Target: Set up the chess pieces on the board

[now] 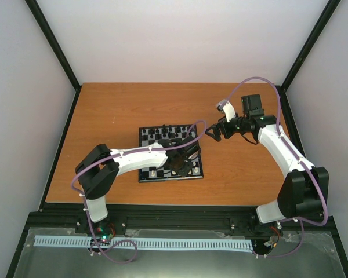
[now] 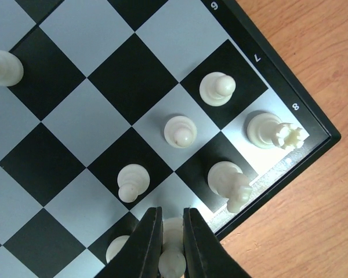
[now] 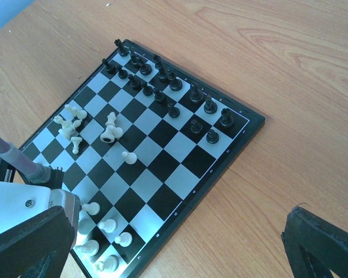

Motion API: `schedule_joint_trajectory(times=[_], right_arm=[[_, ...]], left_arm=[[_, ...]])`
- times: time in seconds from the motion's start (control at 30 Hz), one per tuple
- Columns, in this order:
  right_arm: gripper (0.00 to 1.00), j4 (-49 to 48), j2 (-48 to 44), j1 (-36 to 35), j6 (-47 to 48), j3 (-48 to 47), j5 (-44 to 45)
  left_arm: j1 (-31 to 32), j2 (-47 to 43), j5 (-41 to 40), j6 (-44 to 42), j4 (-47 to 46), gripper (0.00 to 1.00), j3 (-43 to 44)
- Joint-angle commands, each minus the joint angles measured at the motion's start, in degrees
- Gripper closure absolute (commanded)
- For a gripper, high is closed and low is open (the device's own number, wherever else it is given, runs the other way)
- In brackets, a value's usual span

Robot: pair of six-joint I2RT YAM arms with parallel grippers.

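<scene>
Because the left gripper (image 2: 173, 215) is clamped on a cream-white piece (image 2: 173, 258) in the edge row of the board (image 2: 275, 75), with a white knight (image 2: 229, 184) just beside one finger and a pawn (image 2: 119, 249) near the other, spreading the jaws could knock either over, and a tilted release could topple the held piece. The right gripper (image 1: 213, 133) hangs wide open beside the board, holding nothing

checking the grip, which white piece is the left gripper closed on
The white piece clamped in the left gripper, next to the knight; the others stand free.
</scene>
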State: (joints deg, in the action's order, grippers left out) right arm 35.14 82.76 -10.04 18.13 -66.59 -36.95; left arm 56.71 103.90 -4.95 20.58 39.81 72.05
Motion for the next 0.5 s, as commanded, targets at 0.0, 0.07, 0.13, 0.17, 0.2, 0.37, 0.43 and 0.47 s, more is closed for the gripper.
schedule_joint_trajectory(times=[0.0,0.07,0.13,0.17,0.2,0.37,0.43,0.47], right_arm=[[0.00,0.02,-0.96,0.72,0.12,0.27,-1.58],[0.00,0.23,-0.71,0.73,0.07,0.28,-1.62],[0.00,0.38,-0.55,0.73,0.23,0.19,-1.95],[0.00,0.37,-0.49,0.80,0.31,0.15,-2.06],[0.00,0.37,-0.50,0.86,0.33,0.14,-2.09],[0.00,0.46,-0.35,0.81,0.32,0.19,-2.24],[0.00,0.55,-0.29,0.81,0.25,0.16,-2.26],[0.00,0.55,-0.32,0.86,0.36,0.17,-2.25]], left_arm=[[0.68,0.94,-0.23,-0.33,-0.76,0.94,2.33],[0.64,1.15,-0.23,-0.19,-0.87,0.94,1.99],[0.68,1.35,-0.31,-0.02,-0.80,0.93,1.79],[0.68,1.56,-0.51,-0.04,-0.87,0.93,1.70],[0.68,1.65,-0.57,0.02,-1.00,0.92,1.62],[0.61,2.65,-0.63,-0.09,-1.49,0.92,1.68],[0.68,3.03,-0.84,-0.10,-1.63,0.92,1.71],[0.64,3.13,-0.92,-0.16,-1.74,0.92,1.69]])
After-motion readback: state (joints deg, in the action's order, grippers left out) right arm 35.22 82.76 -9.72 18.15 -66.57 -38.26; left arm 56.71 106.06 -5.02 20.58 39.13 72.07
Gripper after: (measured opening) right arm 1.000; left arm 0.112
